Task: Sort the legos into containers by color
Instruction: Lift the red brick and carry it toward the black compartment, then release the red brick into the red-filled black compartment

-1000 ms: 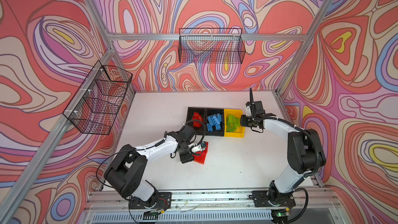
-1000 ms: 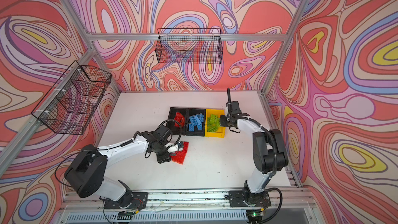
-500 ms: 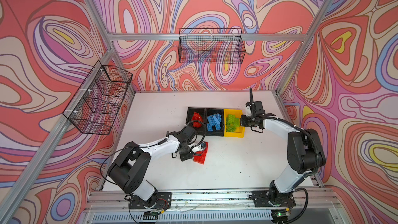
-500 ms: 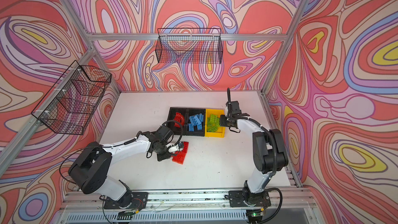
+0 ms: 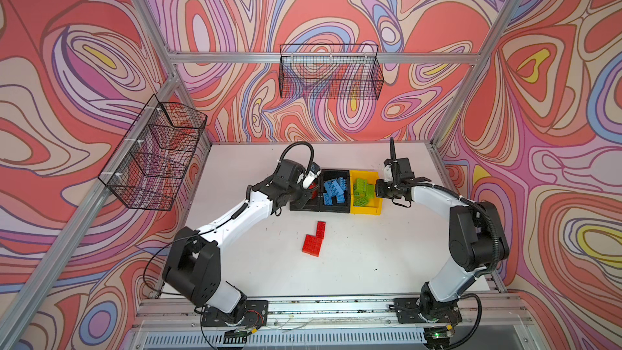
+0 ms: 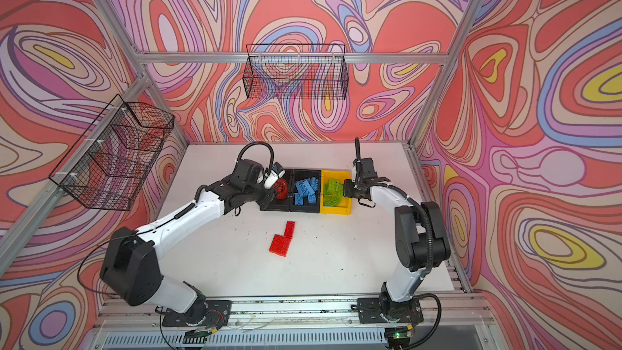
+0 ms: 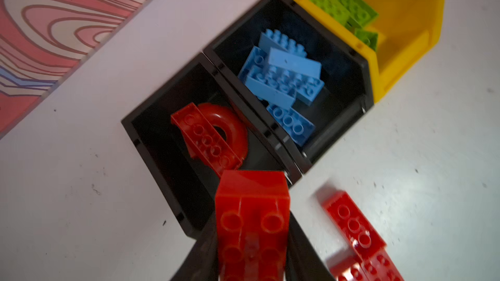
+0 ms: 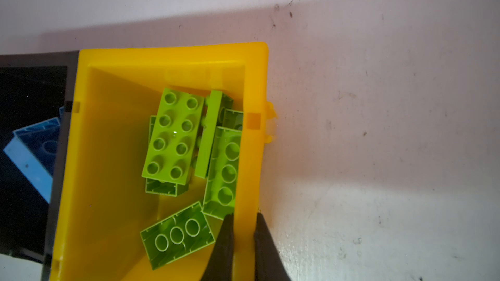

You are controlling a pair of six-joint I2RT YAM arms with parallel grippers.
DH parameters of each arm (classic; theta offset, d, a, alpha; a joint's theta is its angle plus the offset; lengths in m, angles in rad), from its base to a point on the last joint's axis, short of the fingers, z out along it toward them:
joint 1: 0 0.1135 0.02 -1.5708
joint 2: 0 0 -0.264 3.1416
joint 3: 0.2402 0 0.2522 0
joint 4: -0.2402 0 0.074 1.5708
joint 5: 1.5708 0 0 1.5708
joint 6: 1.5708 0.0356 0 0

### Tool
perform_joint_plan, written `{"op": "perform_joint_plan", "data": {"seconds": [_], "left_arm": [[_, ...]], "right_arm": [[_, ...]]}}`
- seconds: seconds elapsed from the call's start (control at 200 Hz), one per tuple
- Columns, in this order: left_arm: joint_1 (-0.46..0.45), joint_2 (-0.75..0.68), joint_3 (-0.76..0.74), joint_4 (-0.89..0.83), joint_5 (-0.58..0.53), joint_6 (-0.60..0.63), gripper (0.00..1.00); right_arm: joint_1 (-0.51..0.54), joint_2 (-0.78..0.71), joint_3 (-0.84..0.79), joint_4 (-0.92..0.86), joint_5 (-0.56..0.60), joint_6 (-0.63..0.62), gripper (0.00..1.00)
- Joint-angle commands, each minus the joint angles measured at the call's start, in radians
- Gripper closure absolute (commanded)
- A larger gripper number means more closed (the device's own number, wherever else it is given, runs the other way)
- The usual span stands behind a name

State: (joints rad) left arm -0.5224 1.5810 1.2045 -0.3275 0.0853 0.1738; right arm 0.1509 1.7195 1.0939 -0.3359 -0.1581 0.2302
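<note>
My left gripper (image 7: 252, 241) is shut on a red lego (image 7: 251, 206) and hovers over the near edge of the left black container (image 7: 151, 158), which holds a red arch (image 7: 234, 124) and a red brick (image 7: 205, 139). Blue legos (image 5: 333, 190) fill the middle black container (image 5: 335, 209). Green legos (image 8: 173, 136) lie in the yellow container (image 8: 251, 77). My right gripper (image 8: 244, 228) is shut on the yellow container's side wall, also in both top views (image 5: 382, 190) (image 6: 350, 189). Three touching red legos (image 5: 314, 239) lie on the table in front of the containers.
A wire mesh basket (image 5: 331, 75) hangs on the back wall and another (image 5: 154, 156) on the left wall. The white table (image 5: 387, 247) is bounded by aluminium frame posts and a front rail (image 5: 319, 308).
My left gripper shut on a red lego from the cluster on the table, lifted it and carried it back to the left black container. The right arm has not moved.
</note>
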Motion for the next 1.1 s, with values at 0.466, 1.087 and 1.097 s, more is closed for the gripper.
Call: {"op": "perform_joint_plan", "data": {"seconds": [0.466,1.087,1.097], "left_arm": [[0.020,0.278,0.252,0.037,-0.139,-0.413,0.38],[-0.131,-0.203,-0.291,-0.145,-0.029,-0.472,0.37],[-0.135,-0.203,-0.298,-0.143,-0.030,-0.479,0.37]], "right_arm": [[0.003,-0.035,-0.022,0.006,-0.013,0.012,0.98],[0.003,-0.018,-0.015,-0.008,-0.009,0.001,0.98],[0.003,-0.018,-0.015,-0.009,-0.009,0.001,0.98]]}}
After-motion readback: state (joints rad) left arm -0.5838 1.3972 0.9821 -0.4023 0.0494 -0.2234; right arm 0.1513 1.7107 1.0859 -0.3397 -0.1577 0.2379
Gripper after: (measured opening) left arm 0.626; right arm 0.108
